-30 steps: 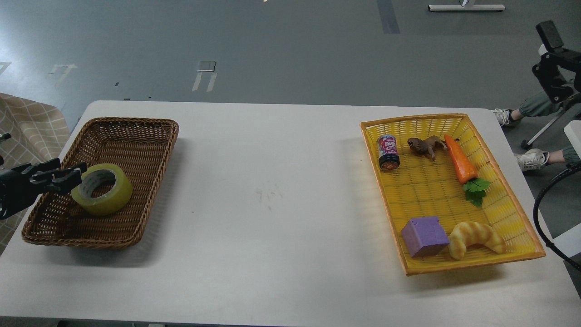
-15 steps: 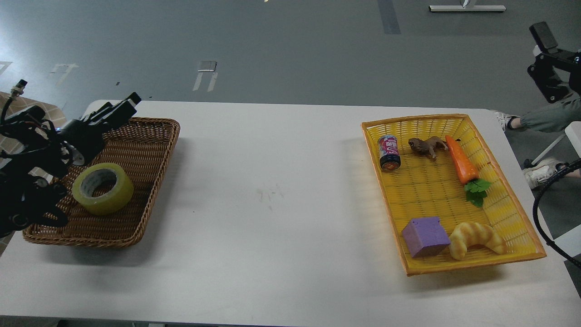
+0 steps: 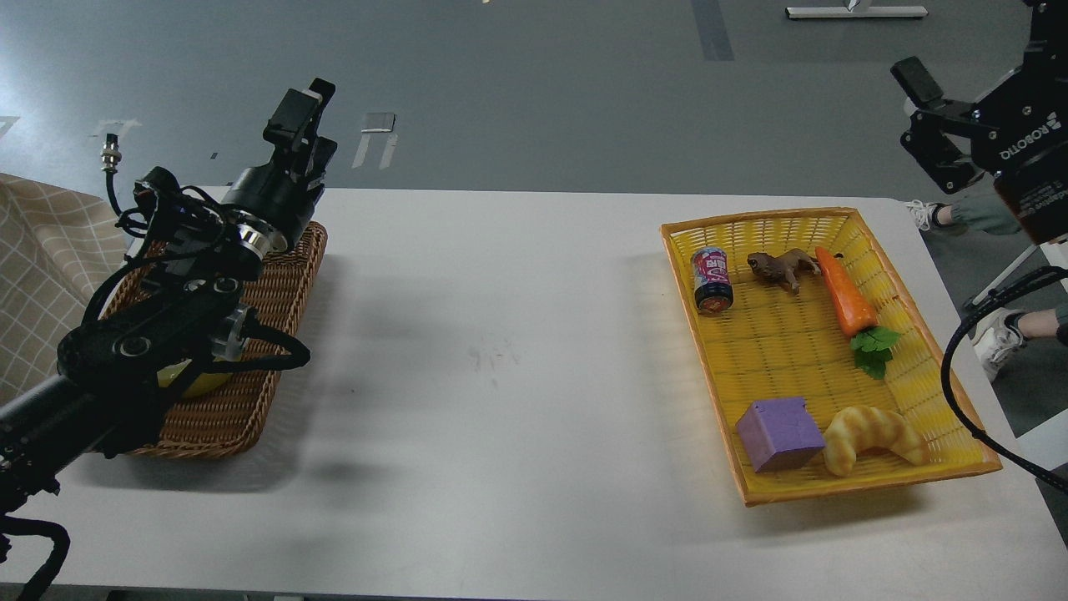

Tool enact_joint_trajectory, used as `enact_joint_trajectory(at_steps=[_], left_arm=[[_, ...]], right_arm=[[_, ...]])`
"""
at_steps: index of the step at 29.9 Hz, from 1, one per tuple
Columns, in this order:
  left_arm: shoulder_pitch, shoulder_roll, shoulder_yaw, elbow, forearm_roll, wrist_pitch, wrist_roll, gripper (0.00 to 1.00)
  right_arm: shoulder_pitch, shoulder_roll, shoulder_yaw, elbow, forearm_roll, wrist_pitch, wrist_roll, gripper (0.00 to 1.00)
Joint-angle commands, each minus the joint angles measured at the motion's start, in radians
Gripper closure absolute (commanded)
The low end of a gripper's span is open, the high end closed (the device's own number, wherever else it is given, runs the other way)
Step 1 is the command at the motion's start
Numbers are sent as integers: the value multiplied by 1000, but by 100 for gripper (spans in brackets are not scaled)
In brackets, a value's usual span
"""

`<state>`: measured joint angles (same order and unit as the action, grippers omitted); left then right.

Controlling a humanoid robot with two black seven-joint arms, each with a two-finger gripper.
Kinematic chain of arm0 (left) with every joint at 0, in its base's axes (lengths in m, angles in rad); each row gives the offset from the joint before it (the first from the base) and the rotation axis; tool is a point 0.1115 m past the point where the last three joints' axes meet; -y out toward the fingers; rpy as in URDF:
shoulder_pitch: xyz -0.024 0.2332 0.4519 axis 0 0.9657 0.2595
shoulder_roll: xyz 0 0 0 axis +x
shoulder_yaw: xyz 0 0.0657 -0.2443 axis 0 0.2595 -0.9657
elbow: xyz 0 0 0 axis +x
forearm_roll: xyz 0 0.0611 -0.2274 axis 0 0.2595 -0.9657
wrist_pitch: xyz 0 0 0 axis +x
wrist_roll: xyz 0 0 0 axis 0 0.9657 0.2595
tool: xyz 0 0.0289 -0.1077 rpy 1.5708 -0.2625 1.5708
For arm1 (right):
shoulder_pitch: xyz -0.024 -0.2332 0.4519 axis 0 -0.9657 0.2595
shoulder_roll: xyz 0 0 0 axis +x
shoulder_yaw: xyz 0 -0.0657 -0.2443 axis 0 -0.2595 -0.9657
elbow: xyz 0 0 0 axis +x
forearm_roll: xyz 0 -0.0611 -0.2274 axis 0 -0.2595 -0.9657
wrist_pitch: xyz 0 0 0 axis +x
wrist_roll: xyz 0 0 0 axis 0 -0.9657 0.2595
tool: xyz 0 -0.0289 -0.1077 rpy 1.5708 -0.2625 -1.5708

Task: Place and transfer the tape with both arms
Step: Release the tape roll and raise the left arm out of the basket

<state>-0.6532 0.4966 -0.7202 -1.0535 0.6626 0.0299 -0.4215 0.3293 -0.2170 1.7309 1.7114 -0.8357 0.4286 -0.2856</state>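
The tape (image 3: 203,386) lies in the brown wicker basket (image 3: 284,284) at the left of the table. My left arm covers most of it, so only a yellowish sliver shows. My left gripper (image 3: 302,107) is raised above the basket's far right corner, pointing up and away, with nothing in it. Its fingers are seen edge-on. My right gripper (image 3: 924,125), marked ROBOTIQ, hangs in the air at the top right, beyond the table's far right corner. Its fingers are spread and empty.
A yellow basket (image 3: 776,351) at the right holds a can (image 3: 712,280), a brown animal figure (image 3: 780,266), a carrot (image 3: 846,292), a purple cube (image 3: 778,434) and a croissant toy (image 3: 872,436). A person's legs and shoes (image 3: 993,330) are at the far right.
My left arm has swung up and over the brown basket, from beside the tape to above its far corner, and now hides the tape. My right gripper has moved slightly left.
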Motion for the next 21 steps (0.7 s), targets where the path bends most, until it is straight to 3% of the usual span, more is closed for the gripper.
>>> enact_joint_trajectory(at_steps=[1, 6, 9, 12, 15, 21], left_arm=[[-34, -22, -82, -8, -23, -206, 1, 2], [-83, -53, -116, -8, -38, -324, 53, 2], [-121, -59, -136, -10, -44, -402, 131, 2], [-131, -67, -198, -48, -49, -403, 130, 2], [-112, -73, -298, -175, -44, -384, 132, 2], [-16, -59, -335, -310, -37, -314, 139, 2]], right_arm=[[17, 7, -37, -9, -10, -65, -1, 0], [34, 45, -100, -10, -11, -85, -1, 0], [63, 100, -116, -18, -16, -87, 0, 0], [88, 120, -120, -49, -17, -87, 0, 0], [103, 126, -125, -61, -17, -87, 0, 0], [128, 139, -172, -73, -37, -88, 6, 0]])
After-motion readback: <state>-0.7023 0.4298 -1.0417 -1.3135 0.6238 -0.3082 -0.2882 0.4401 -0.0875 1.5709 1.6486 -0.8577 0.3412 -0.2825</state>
